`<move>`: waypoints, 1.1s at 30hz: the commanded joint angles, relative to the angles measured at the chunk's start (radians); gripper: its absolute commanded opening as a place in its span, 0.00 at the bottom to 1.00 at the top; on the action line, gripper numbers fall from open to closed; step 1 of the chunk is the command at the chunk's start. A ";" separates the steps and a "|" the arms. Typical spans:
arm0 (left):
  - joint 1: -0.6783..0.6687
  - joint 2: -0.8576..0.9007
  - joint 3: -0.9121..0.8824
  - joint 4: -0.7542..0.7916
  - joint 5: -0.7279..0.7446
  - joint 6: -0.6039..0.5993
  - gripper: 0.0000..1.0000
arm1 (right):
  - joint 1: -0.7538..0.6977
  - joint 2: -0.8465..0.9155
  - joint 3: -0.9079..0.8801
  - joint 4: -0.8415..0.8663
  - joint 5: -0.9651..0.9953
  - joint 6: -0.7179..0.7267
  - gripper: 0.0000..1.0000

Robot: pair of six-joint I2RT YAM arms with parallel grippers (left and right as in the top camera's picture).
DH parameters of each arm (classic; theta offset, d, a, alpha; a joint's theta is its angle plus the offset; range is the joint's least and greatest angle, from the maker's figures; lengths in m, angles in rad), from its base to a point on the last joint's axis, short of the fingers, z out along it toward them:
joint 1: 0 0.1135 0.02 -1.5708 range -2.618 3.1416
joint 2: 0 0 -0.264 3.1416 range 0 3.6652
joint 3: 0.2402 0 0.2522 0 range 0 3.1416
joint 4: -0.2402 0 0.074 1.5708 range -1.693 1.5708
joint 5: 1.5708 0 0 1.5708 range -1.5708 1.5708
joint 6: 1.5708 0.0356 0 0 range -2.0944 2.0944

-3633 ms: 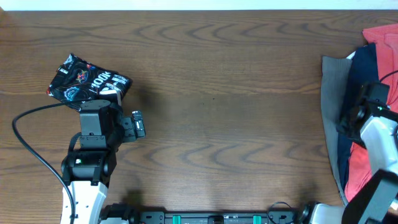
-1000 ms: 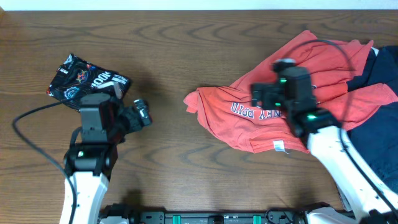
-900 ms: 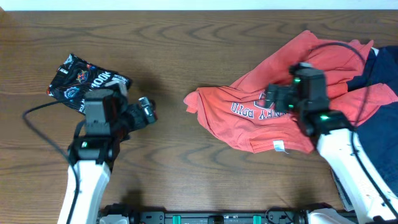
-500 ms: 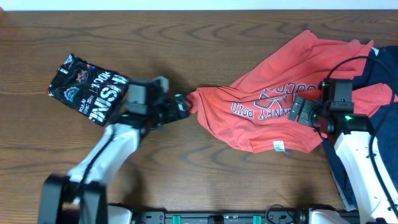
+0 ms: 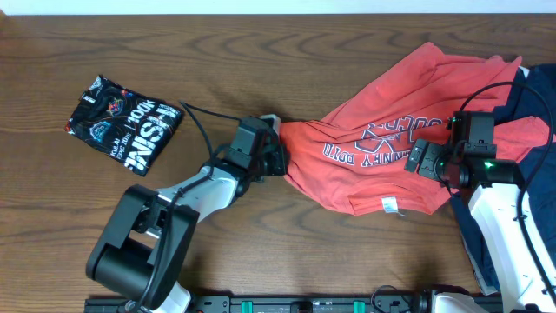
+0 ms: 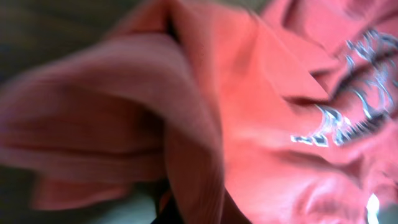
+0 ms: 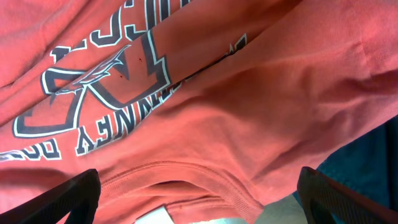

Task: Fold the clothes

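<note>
While spread rumpled over the right half of the table (image 5: 261, 52), shows white-edged dark block lettering face up: red shirt (image 5: 382, 139), unfolded, with loose ridges running up toward the far right corner. Reaches leftward with a bunched edge to the left gripper (image 5: 276, 158), set right against that edge near the table's middle; those jaws are nearly shut, with the left wrist view filled by blurred red folds and a corner of the lettering. Bears the right gripper (image 5: 419, 162) over its right part, just beside the lettering; jaws wide, one dark finger (image 7: 53, 196) in each lower corner of the right wrist view, with red cloth and print showing between and nothing held. Overlaps a navy shirt (image 5: 532, 87) at the table's right edge. Lies well apart from a black printed shirt (image 5: 126, 129), folded into a small packet at far left.
</note>
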 commanded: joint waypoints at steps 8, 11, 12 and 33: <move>0.321 -0.193 0.199 -0.008 -0.258 0.102 0.06 | -0.006 -0.011 0.002 0.001 0.013 0.007 0.99; 0.402 -0.189 0.295 -0.082 -0.258 0.125 0.14 | -0.006 -0.011 0.002 0.000 0.013 0.007 0.99; 0.430 -0.188 0.324 -0.118 -0.258 0.128 0.27 | -0.006 -0.011 0.002 -0.001 0.012 0.007 0.99; 0.166 -0.129 0.253 -0.772 -0.019 -0.074 0.98 | -0.006 -0.010 0.002 -0.015 0.012 0.007 0.99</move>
